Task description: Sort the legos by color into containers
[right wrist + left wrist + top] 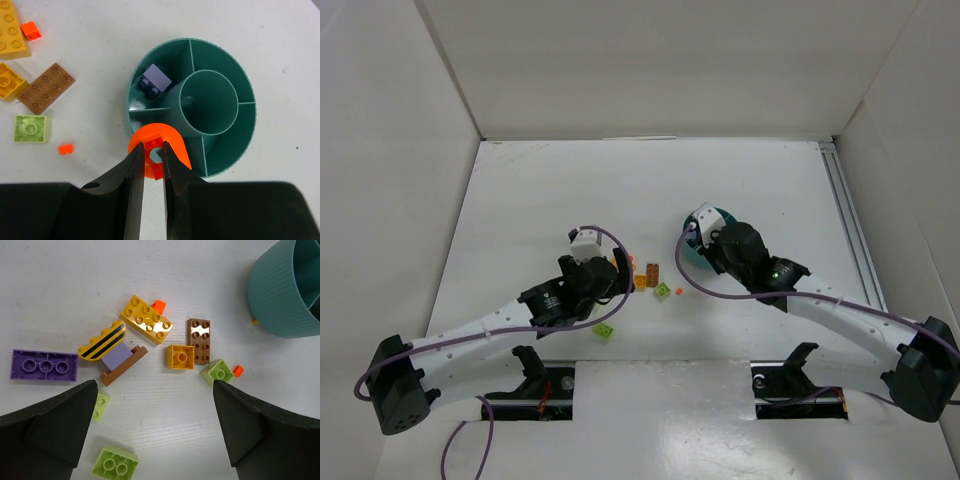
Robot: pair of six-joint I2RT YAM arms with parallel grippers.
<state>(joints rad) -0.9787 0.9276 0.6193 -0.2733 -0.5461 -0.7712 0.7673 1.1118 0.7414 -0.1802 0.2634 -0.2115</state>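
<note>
My right gripper [152,150] is shut on a rounded orange lego [170,136], held over the near-left rim of the teal bowl [252,115]. One purple brick [152,82] lies in a left compartment. My left gripper [154,390] hangs open over bare table, with nothing between its fingers. Just beyond it lie a yellow brick [146,320], a brown plate [199,341], an orange-yellow brick [180,357], a lime brick [218,371] and a purple plate [44,365]. A bee-striped yellow piece [103,341] rests beside a lavender block [120,357].
Two more lime bricks [101,406] [115,467] lie near my left finger. Tiny orange bits [159,305] [238,370] sit among the pile. White walls enclose the table, and a metal rail [845,210] runs along its right side.
</note>
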